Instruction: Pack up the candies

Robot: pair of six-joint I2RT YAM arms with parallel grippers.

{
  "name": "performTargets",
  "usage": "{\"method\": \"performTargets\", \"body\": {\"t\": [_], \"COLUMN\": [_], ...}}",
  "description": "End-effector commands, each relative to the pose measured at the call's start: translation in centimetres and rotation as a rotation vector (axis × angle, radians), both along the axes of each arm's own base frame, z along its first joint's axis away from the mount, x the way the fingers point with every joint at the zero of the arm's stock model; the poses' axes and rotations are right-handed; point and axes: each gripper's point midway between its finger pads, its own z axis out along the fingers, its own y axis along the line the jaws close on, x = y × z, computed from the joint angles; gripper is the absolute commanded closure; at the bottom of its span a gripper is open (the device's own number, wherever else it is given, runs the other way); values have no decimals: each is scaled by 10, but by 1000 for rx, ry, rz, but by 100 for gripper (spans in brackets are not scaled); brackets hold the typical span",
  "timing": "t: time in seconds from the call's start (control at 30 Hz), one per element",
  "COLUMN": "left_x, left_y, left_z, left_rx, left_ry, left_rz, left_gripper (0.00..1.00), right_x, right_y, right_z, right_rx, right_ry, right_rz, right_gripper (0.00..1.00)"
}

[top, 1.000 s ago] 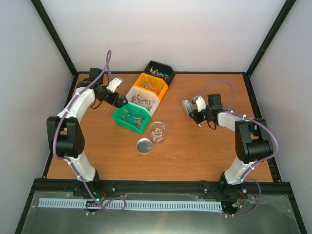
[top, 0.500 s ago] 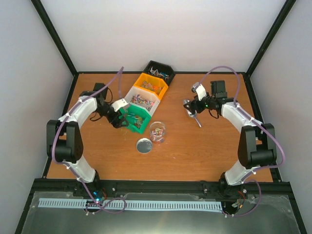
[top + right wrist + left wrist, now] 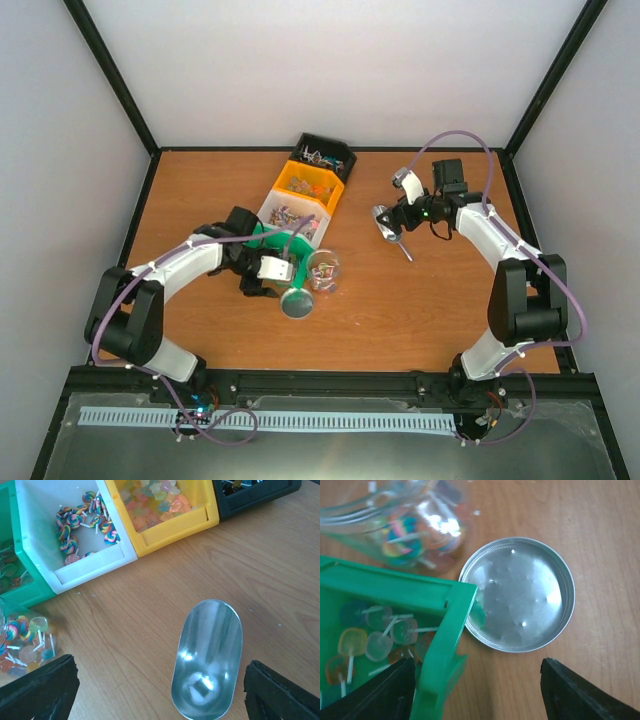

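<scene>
My left pincer [image 3: 479, 666] stands open, one black finger on either side of the near corner of the green bin [image 3: 380, 587]. The corner wall sits close against one finger and bare wood shows between it and the other, so I have hold of nothing. That same corner overlaps the rim of the round silver lid [image 3: 525, 595], which lies flat on the table [image 3: 600, 540]. Just past the bin's wall is the clear jar [image 3: 395, 515], so close to the wall that I cannot tell whether they touch. Some of the candies [image 3: 375, 640], flat lollipops on white sticks, lie in the green bin, and brighter ones show through the jar's side.

My right pincer [image 3: 162, 661] is spread wide and grips nothing. A metal scoop [image 3: 207, 655] lies hollow side up on the wood between its fingers, near one and well clear of the other. Beyond it the bins run in a slanting row: the white bin [image 3: 117, 555] with swirled lollipops, the yellow bin [image 3: 172, 527] with pale chewy sweets, and the black bin [image 3: 260, 495] at the far end.

From above, my left arm [image 3: 190, 262] lies across the green bin, with jar and lid just beside it and the scoop well apart to the right.
</scene>
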Motion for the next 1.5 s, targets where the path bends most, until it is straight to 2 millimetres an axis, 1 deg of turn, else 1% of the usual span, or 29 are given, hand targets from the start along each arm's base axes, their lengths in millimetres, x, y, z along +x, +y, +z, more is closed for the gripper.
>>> {"method": "performTargets", "body": {"t": [0.0, 0.1, 0.2, 0.23, 0.33, 0.43, 0.53, 0.63, 0.7, 0.77, 0.83, 0.87, 0.9, 0.97, 1.07, 1.13, 1.23, 1.3, 1.4, 1.47], "left_x": [-33, -30, -21, -13, 16, 53, 86, 115, 129, 140, 146, 146, 142, 125, 96, 81, 60, 42, 12, -8], "left_y": [-2, -1, 3, 5, 20, 37, 46, 57, 67, 78, 91, 95, 96, 94, 88, 88, 87, 83, 71, 63], "left_z": [-21, -22, -21, -19, -14, -8, 0, 2, 2, 8, 14, 17, 20, 27, 35, 38, 40, 43, 48, 42], "left_rx": [40, 56, 84, 80, 77, 83, 72, 82, 80, 78, 75, 70, 62, 45, 31, 30, 30, 10, -38, -18], "left_ry": [-9, 16, 49, 51, 39, -12, -52, -81, -73, -83, -90, -89, -80, -68, -90, -101, -83, -62, -46, -45], "left_rz": [-217, -182, -109, -75, 47, 155, 252, 349, 405, 446, 482, 486, 468, 389, 262, 220, 162, 103, -18, -112], "left_gripper": [32, 36, 43, 45, 49, 53, 55, 55, 55, 54, 50, 48, 44, 34, 24, 19, 15, 14, 13, 15], "right_x": [-2, -6, -8, -8, -8, -6, -4, -3, -2, -3, -3, -3, -3, -3, -4, -4, -5, -6, -7, -6], "right_y": [1, 1, 1, 1, 3, 4, 5, 6, 5, 6, 5, 5, 5, 6, 5, 5, 5, 5, 7, 7], "right_z": [9, 9, 8, 9, 7, 5, 5, 6, 6, 6, 7, 7, 7, 8, 8, 8, 8, 8, 7, 7], "right_rx": [0, 0, 0, 4, 15, 25, 31, 31, 30, 29, 28, 29, 30, 34, 33, 31, 30, 32, 39, 44], "right_ry": [6, 9, 11, 8, 17, 26, 26, 23, 19, 18, 15, 15, 15, 12, 17, 16, 19, 23, 32, 35], "right_rz": [16, 24, 26, 25, 22, 22, 26, 26, 27, 29, 28, 26, 26, 25, 26, 26, 29, 30, 33, 33], "right_gripper": [11, 10, 10, 10, 10, 10, 10, 9, 9, 9, 9, 8, 8, 8, 8, 7, 7, 7, 7, 6]}}
